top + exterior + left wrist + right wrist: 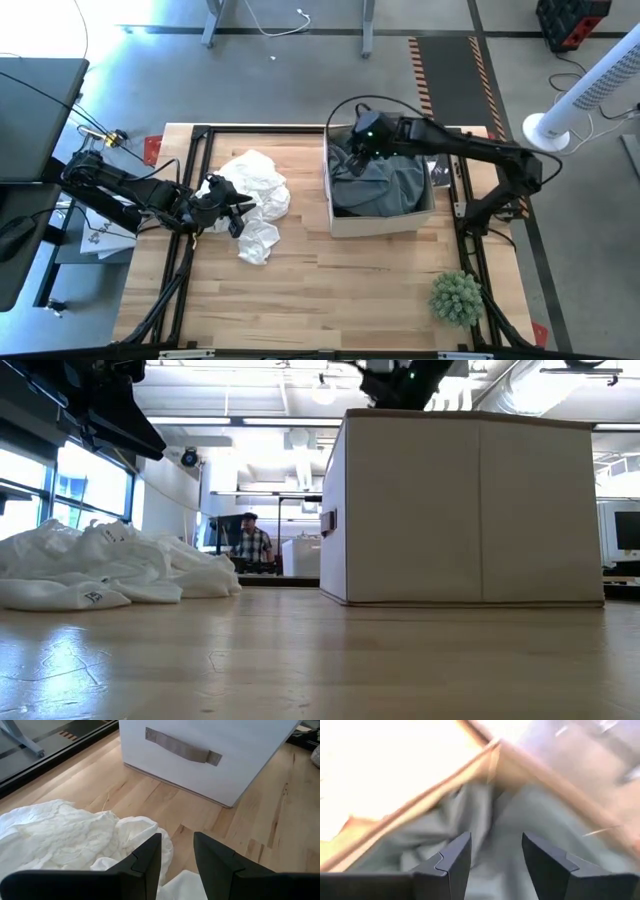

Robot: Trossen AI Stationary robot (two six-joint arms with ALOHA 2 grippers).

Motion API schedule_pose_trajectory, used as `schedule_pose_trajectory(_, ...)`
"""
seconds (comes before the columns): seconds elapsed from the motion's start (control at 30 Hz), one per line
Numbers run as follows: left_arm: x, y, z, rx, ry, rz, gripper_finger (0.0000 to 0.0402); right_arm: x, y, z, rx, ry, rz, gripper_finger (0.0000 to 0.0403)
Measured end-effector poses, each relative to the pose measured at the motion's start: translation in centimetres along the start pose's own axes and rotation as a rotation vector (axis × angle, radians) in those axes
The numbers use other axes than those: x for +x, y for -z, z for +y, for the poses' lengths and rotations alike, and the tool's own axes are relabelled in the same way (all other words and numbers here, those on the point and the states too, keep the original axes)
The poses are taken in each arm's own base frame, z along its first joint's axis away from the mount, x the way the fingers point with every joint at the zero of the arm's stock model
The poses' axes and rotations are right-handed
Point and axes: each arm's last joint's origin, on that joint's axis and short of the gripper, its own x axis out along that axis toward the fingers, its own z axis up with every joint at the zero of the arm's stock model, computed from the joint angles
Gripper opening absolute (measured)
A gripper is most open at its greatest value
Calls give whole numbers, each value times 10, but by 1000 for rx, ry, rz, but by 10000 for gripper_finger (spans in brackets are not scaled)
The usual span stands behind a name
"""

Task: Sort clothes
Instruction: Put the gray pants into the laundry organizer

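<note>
A white garment (255, 200) lies crumpled on the table's left half; it also shows in the low view (100, 570) and the left wrist view (65, 840). My left gripper (236, 212) is open above the garment's near-left part (177, 847). A grey-green garment (385, 180) lies bunched inside the white box (380, 222). My right gripper (357, 152) is open over the box's far-left corner, just above that garment (492, 855). The plaid and black garments do not show.
The box stands right of centre, its handle side (182, 751) facing the white garment. A black flat thing (438, 172) lies right of the box. A green plant ball (457, 297) sits at the near right. Bare wood lies at the near middle. A person (250, 545) sits far behind.
</note>
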Motion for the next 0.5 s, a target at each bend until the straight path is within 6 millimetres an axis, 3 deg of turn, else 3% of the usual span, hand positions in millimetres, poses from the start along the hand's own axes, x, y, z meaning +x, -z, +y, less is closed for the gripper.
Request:
schedule_pose_trajectory(0.1, 0, 0, 0, 0, 0, 0, 113, -7, -4, -2, 16, 157, -76, 172)
schedule_pose_trajectory(0.17, 0, 0, 0, 1, 0, 0, 113, 6, 4, -6, 41, 243, -52, 172)
schedule_pose_trajectory(0.27, 0, 0, 0, 0, 0, 0, 113, 37, 31, -13, 100, 307, 17, 172)
schedule_pose_trajectory(0.4, 0, 0, 0, 1, 4, 3, 113, 82, 88, -23, 193, 350, 77, 172)
schedule_pose_trajectory(0.5, 0, 0, 0, 1, 3, 2, 113, 104, 120, -34, 268, 309, 45, 172)
